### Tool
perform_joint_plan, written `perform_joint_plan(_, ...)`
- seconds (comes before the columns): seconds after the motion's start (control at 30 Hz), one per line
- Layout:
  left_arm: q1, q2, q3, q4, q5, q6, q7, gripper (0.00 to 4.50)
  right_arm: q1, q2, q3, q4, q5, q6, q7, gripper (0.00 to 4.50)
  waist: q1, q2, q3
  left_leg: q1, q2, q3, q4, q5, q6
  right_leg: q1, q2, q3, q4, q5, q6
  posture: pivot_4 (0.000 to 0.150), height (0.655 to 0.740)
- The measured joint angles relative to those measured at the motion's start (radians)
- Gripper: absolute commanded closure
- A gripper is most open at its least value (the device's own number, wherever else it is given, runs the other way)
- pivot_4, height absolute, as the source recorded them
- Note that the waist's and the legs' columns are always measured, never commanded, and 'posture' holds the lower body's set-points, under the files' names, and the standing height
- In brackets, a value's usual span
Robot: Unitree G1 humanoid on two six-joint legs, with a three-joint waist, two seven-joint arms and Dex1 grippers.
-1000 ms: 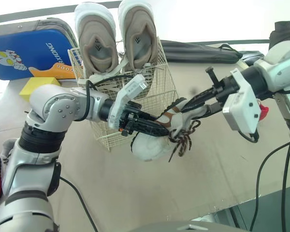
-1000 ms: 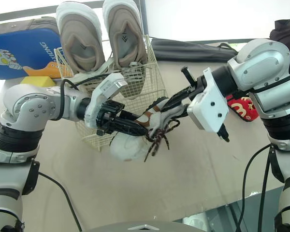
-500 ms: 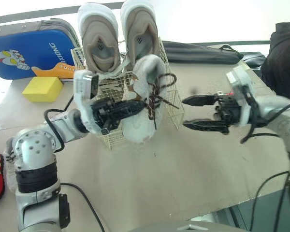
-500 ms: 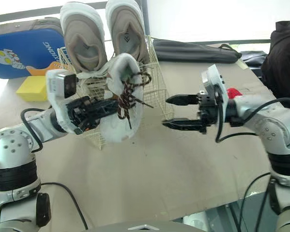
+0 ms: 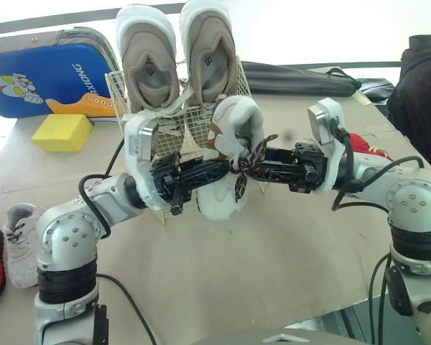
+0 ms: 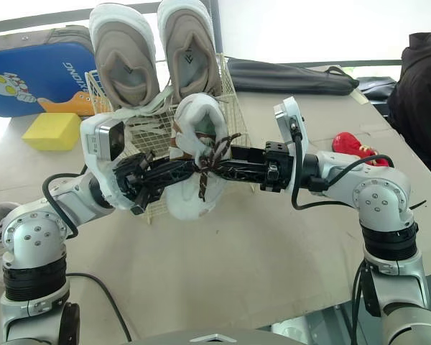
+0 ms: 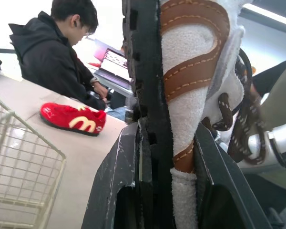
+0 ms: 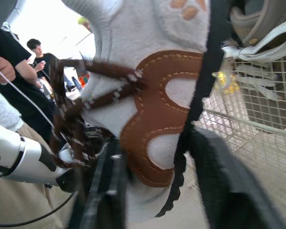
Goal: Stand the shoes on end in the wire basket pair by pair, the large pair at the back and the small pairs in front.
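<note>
The left pincer and the right pincer meet tip to tip, each closed on the same small white shoe; in the wrist views the shoe's side sits pinched between each pair of fingers. The shoe hangs toe down between them, its brown laces dangling. The wire basket stands just behind both pincers; the large pair is already upright at its back. The step in hand looks like loading a front pair; next, one pincer should probably release, and the other lift the shoe over the front rim.
</note>
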State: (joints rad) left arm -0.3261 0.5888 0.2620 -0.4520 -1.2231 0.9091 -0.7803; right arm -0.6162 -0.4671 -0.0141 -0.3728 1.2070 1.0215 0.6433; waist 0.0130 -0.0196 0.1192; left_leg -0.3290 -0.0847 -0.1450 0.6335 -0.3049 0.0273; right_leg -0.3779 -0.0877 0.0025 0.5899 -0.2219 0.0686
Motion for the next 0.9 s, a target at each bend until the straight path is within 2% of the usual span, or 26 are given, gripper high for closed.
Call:
perform_joint_plan(0.07, 0.007, 0.003, 0.000, -0.001, 0.003, -0.005, 0.001, 3.90, 0.002, 0.006, 0.000, 0.000, -0.001, 0.000, -0.009, 4.13, 0.000, 0.000, 0.000, 0.000, 0.000, 0.000, 0.000, 0.000, 0.000, 0.000, 0.000, 0.000, 0.000, 0.000, 0.000, 0.150, 0.7400)
perform_joint_plan(0.1, 0.008, 0.005, 0.001, -0.001, 0.003, -0.006, 0.007, 2.87, 0.005, 0.011, 0.000, 0.000, -0.002, 0.000, -0.014, 4.19, 0.001, 0.000, 0.000, 0.000, 0.000, 0.000, 0.000, 0.000, 0.000, 0.000, 0.000, 0.000, 0.000, 0.000, 0.000, 0.150, 0.7400)
perform_joint_plan(0.2, 0.008, 0.009, 0.005, -0.001, 0.003, -0.010, 0.043, 1.74, 0.007, 0.019, -0.003, -0.004, -0.007, -0.009, -0.019, 4.23, 0.001, 0.000, 0.000, 0.000, 0.000, 0.000, 0.000, 0.000, 0.000, 0.000, 0.000, 0.000, 0.000, 0.000, 0.000, 0.150, 0.7400)
perform_joint_plan(0.23, 0.008, 0.011, 0.007, -0.008, 0.006, -0.017, 0.066, 1.18, 0.009, 0.026, -0.007, -0.006, -0.005, -0.010, -0.024, 4.24, 0.001, 0.000, 0.000, 0.000, 0.000, 0.000, 0.000, 0.000, 0.000, 0.000, 0.000, 0.000, 0.000, 0.000, 0.000, 0.150, 0.7400)
perform_joint_plan(0.3, 0.019, 0.019, 0.024, -0.036, 0.010, -0.030, 0.106, 0.49, 0.009, 0.040, -0.014, -0.010, 0.008, -0.011, -0.040, 4.24, -0.001, 0.000, 0.000, 0.000, 0.000, 0.000, 0.000, 0.000, 0.000, 0.000, 0.000, 0.000, 0.000, 0.000, 0.000, 0.150, 0.7400)
perform_joint_plan(0.37, 0.045, 0.038, 0.056, -0.073, -0.003, -0.036, 0.148, 0.44, 0.010, 0.048, -0.016, -0.022, 0.021, -0.011, -0.052, 4.24, -0.002, 0.000, 0.000, 0.000, 0.001, 0.000, -0.001, 0.000, 0.000, -0.001, 0.000, 0.000, 0.000, 0.000, 0.000, 0.150, 0.7400)
perform_joint_plan(0.47, 0.165, 0.090, 0.154, -0.137, -0.082, -0.034, 0.216, 0.44, 0.007, 0.040, -0.027, -0.030, 0.020, -0.024, -0.064, 4.25, -0.005, 0.001, 0.000, 0.000, 0.001, 0.000, -0.002, 0.000, 0.000, -0.002, 0.000, 0.000, 0.000, 0.000, 0.000, 0.150, 0.7400)
perform_joint_plan(0.53, 0.310, 0.137, 0.275, -0.172, -0.138, -0.029, 0.242, 0.44, 0.002, 0.004, -0.061, -0.026, -0.007, -0.061, -0.059, 4.27, -0.007, 0.001, 0.001, 0.000, 0.000, 0.000, -0.003, 0.000, 0.000, -0.002, 0.000, 0.001, 0.000, 0.000, 0.000, 0.150, 0.7400)
perform_joint_plan(0.6, 0.446, 0.164, 0.363, -0.223, -0.135, -0.032, 0.225, 0.44, -0.006, -0.028, -0.096, -0.017, -0.068, -0.124, -0.041, 4.27, 0.000, 0.001, 0.000, 0.001, 0.000, 0.001, -0.002, 0.000, 0.000, -0.002, 0.000, 0.000, -0.001, 0.000, 0.000, 0.150, 0.7400)
perform_joint_plan(0.67, 0.548, 0.148, 0.395, -0.293, -0.083, -0.066, 0.204, 0.44, -0.018, -0.063, -0.093, 0.001, -0.189, -0.229, -0.001, 4.30, 0.004, 0.001, 0.001, 0.001, -0.001, 0.002, -0.002, 0.000, 0.000, -0.001, 0.000, 0.001, -0.002, 0.000, 0.000, 0.150, 0.7400)
perform_joint_plan(0.73, 0.627, 0.081, 0.392, -0.361, 0.005, -0.152, 0.151, 0.44, -0.043, -0.088, -0.063, 0.047, -0.361, -0.381, 0.054, 4.31, 0.006, 0.000, 0.000, 0.001, -0.001, 0.003, -0.002, 0.000, 0.000, 0.000, 0.000, 0.001, -0.002, 0.000, 0.000, 0.150, 0.7400)
perform_joint_plan(0.9, 0.779, 0.028, 0.308, -0.433, 0.201, -0.288, 0.045, 0.44, -0.110, -0.066, -0.013, 0.190, -0.496, -0.552, 0.204, 4.32, 0.001, 0.001, 0.000, 0.002, 0.001, 0.005, -0.003, 0.000, 0.000, -0.001, 0.000, 0.004, -0.002, 0.000, 0.000, 0.150, 0.7400)
